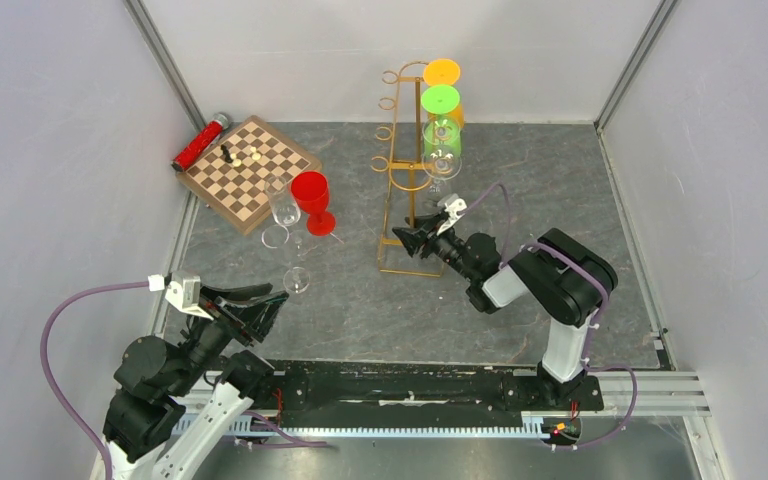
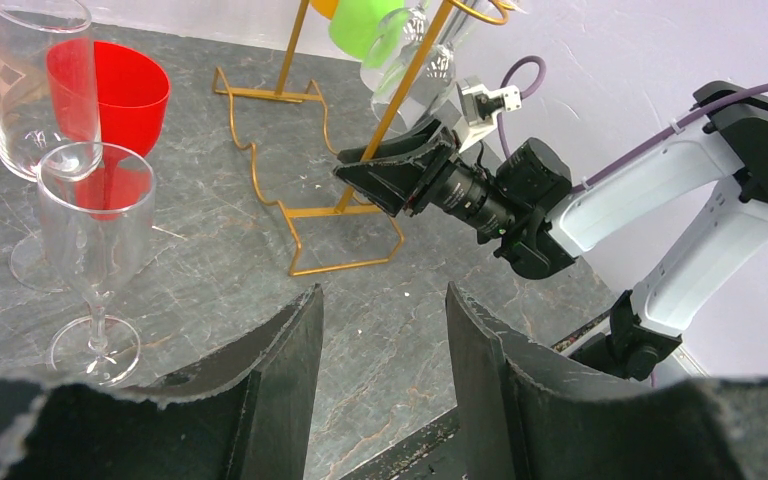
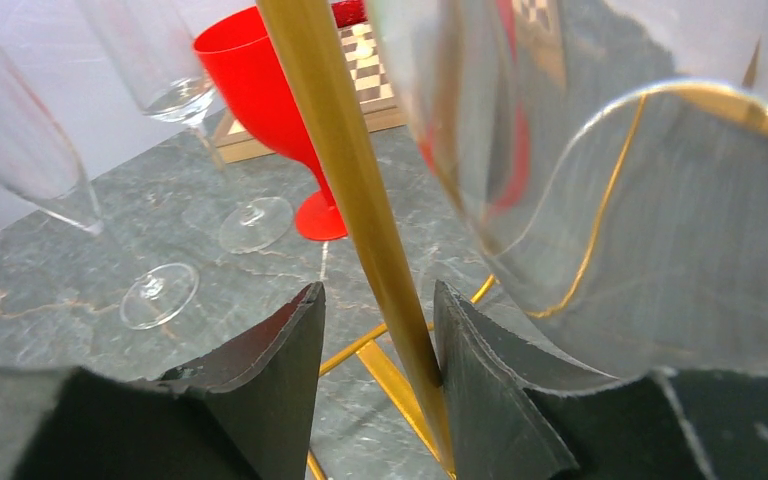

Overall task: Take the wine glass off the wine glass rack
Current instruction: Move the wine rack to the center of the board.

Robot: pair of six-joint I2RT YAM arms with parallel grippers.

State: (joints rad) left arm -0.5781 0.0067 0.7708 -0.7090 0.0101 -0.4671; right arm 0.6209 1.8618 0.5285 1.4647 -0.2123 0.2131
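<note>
From above, the wine glass rack stood on the bench. A clear wine glass hung bowl-down on its right side, below a green glass and an orange glass. The right pincer was at the foot of the rack, and the left pincer hung near the front left. In the left wrist view, the left pincer's jaws stood parted, holding nothing. In the right wrist view, the right pincer was partly open astride the rack's gold post, not clamped, with the wine glass's bowl just right of the post.
</note>
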